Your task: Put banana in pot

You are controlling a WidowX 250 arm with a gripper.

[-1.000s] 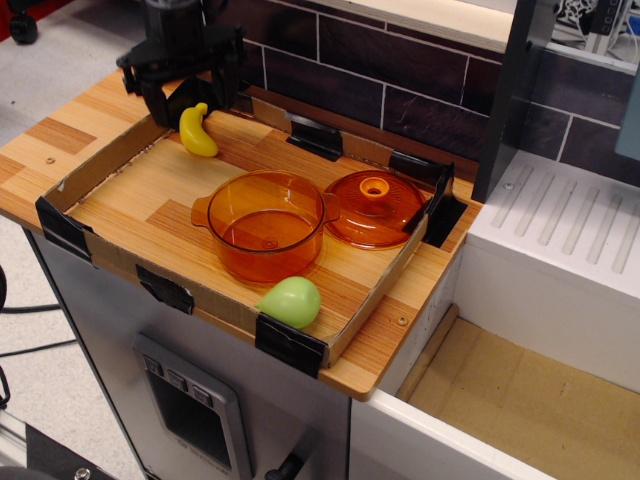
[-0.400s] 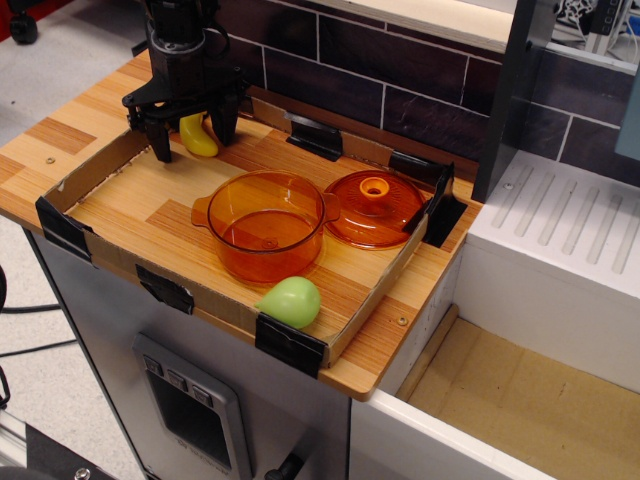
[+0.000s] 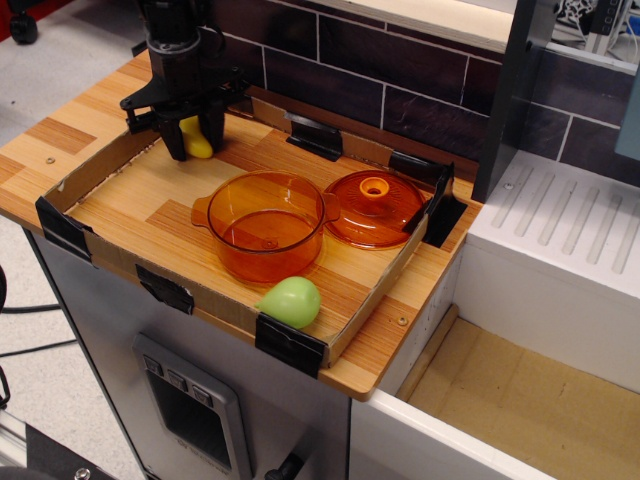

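The small yellow banana (image 3: 197, 141) lies at the far left corner of the wooden tray (image 3: 130, 200), mostly covered by my black gripper (image 3: 194, 140). The gripper comes straight down over it, with its two fingers pressed against the banana's sides, so it is shut on the banana. The banana still rests at tray level. The translucent orange pot (image 3: 265, 226) stands empty in the tray's middle, to the right of and nearer than the gripper.
The orange domed lid (image 3: 375, 208) with its knob lies right of the pot. A pale green pear toy (image 3: 292, 301) sits at the tray's front edge. Low cardboard walls with black clips ring the tray. A white sink unit (image 3: 560, 240) stands to the right.
The gripper has come down over the banana and its fingers have closed inward onto it. The banana, pot, lid and pear have stayed in place.
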